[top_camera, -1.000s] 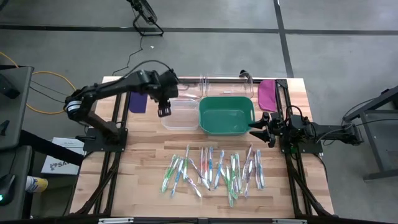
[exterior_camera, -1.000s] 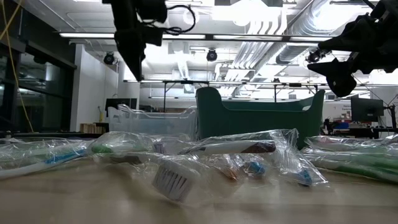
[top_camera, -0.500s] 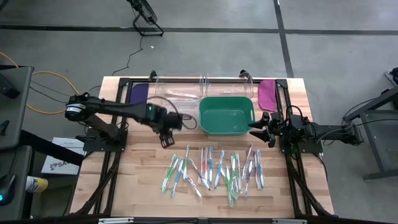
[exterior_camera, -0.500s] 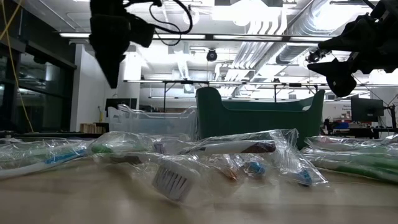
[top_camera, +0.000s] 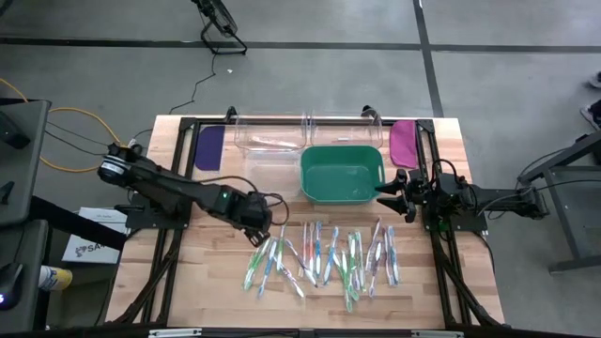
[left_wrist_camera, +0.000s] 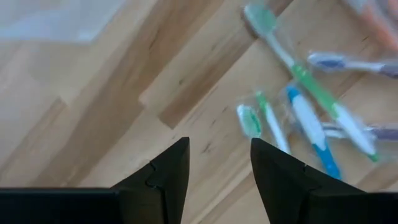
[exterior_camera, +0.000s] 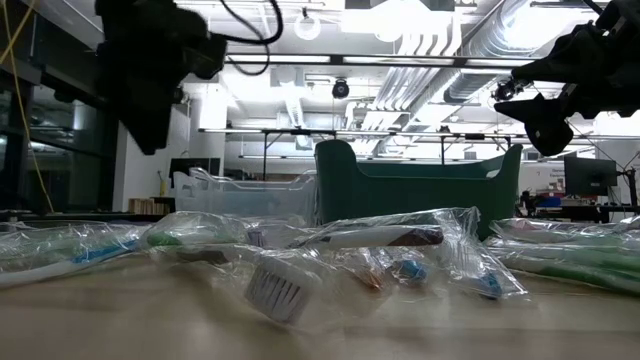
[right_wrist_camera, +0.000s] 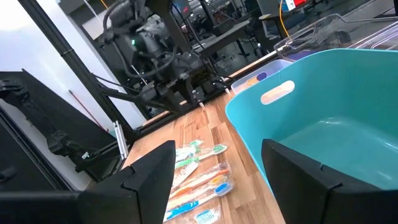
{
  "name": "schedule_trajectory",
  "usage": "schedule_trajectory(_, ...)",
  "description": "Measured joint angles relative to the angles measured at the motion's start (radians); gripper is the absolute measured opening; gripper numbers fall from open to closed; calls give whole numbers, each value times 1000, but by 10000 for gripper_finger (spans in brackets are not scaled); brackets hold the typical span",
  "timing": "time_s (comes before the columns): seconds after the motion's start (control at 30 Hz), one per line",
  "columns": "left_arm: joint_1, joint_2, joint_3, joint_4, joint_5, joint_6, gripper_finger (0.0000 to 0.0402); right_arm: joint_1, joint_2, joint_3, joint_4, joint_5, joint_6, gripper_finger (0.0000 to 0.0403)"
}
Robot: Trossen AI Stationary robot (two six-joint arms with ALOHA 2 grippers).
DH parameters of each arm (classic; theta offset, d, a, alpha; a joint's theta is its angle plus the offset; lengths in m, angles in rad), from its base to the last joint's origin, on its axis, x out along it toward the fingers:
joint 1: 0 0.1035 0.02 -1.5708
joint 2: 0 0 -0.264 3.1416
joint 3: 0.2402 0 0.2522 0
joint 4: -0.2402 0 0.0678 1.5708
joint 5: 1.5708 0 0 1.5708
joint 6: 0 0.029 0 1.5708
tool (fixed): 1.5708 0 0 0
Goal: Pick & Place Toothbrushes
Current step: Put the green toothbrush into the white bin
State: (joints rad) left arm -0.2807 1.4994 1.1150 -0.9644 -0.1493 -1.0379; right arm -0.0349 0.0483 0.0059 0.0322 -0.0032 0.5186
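Wooden tabletop (top_camera: 216, 272) on a grey shop floor, with a green tub (top_camera: 342, 174) at its middle as the fixed mark.

Left of the tub and toward the near edge: left gripper (top_camera: 255, 232) low over bare wood, fingers parted with nothing between them, just short of the left end of the toothbrushes (top_camera: 324, 258). Looks like the reach-in for a pick, no grasp yet. Next move likely calls for lining the fingers across one wrapped brush at the row's left end, dropping the rest of the way, and closing on that one alone.

Nearer than the tub: toothbrushes scattered in a loose row, many overlapping, all in crinkly clear wrappers. Risk of catching two at once or slipping on the film.

Behind the tub: clear bins (top_camera: 272, 141), flanked by purple paddles (top_camera: 403, 141).

Right of the tub, just beside its rim: right gripper (top_camera: 399, 183), fingers wide and empty, waiting.
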Motion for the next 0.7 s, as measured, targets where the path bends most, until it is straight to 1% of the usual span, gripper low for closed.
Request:
schedule_trajectory(0.23,-21,88,1,81,-1,-12,164,0,0,0,0,0,0,233)
schedule_trajectory(0.43,-21,149,1,101,-13,13,164,0,0,0,0,0,0,233)
schedule_trajectory(0.7,-21,190,1,186,-13,76,164,0,0,0,-1,0,0,233)
